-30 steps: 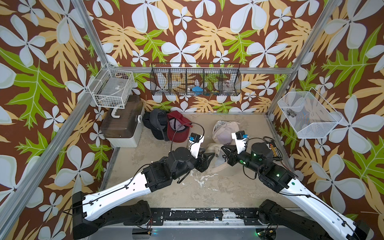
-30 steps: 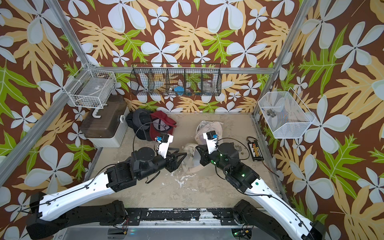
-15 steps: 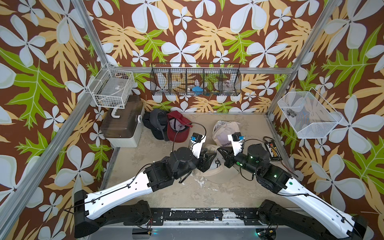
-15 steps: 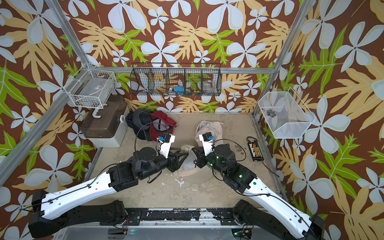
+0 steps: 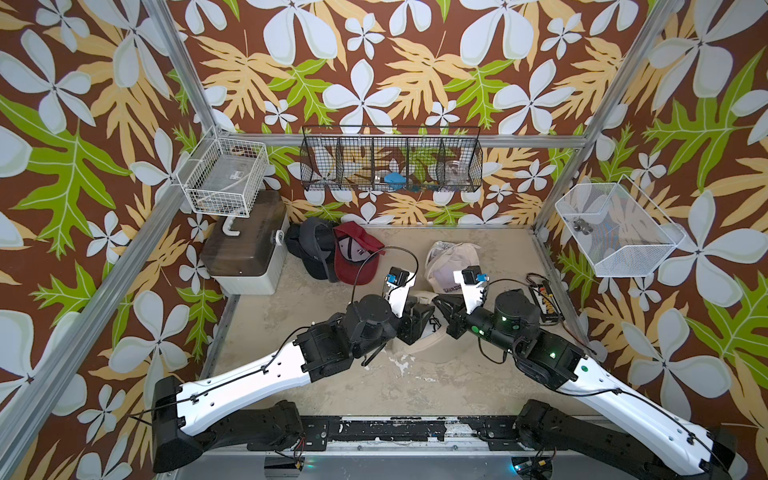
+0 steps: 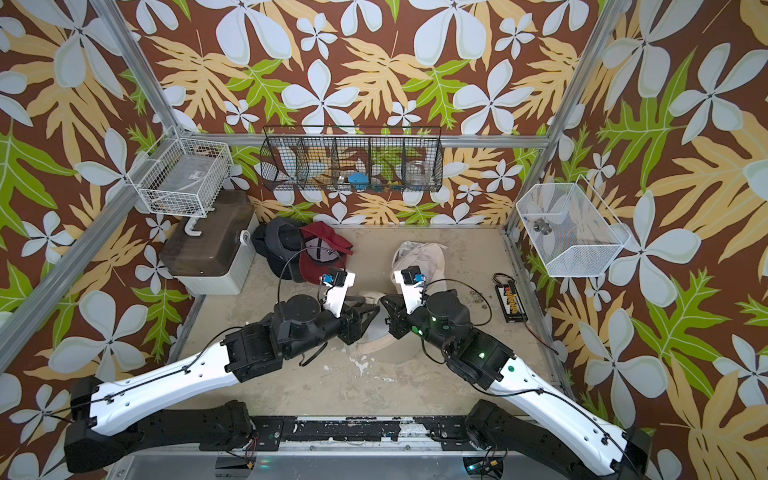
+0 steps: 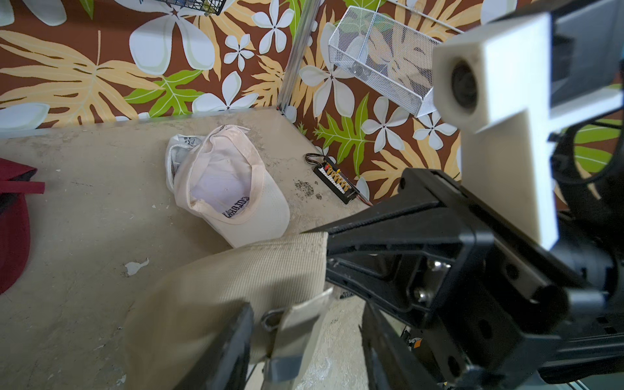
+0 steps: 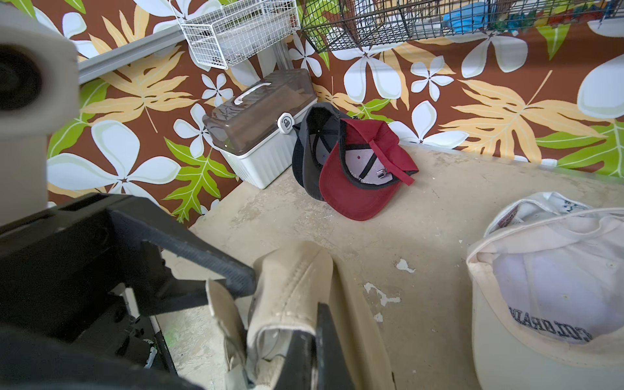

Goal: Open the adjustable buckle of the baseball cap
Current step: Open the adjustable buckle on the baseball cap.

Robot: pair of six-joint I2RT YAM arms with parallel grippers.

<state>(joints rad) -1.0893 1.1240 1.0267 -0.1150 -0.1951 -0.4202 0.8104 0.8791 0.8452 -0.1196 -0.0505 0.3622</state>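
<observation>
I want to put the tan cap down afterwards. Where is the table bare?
Bare: the near strip of table between the arms; the patch fronting the storage box; the back corner right of the white cap. Crowded: dark cap, red cap by the box; cable board at right.

Caps point(image 5: 355, 266), lidded box point(image 5: 245, 249) on worn tabletop point(image 5: 332, 382)

tan ribbed baseball cap point(image 5: 432, 353), mid table point(image 5: 332, 386), rear strap point(image 7: 299, 320) raised, metal buckle point(image 7: 270, 319) on it
</observation>
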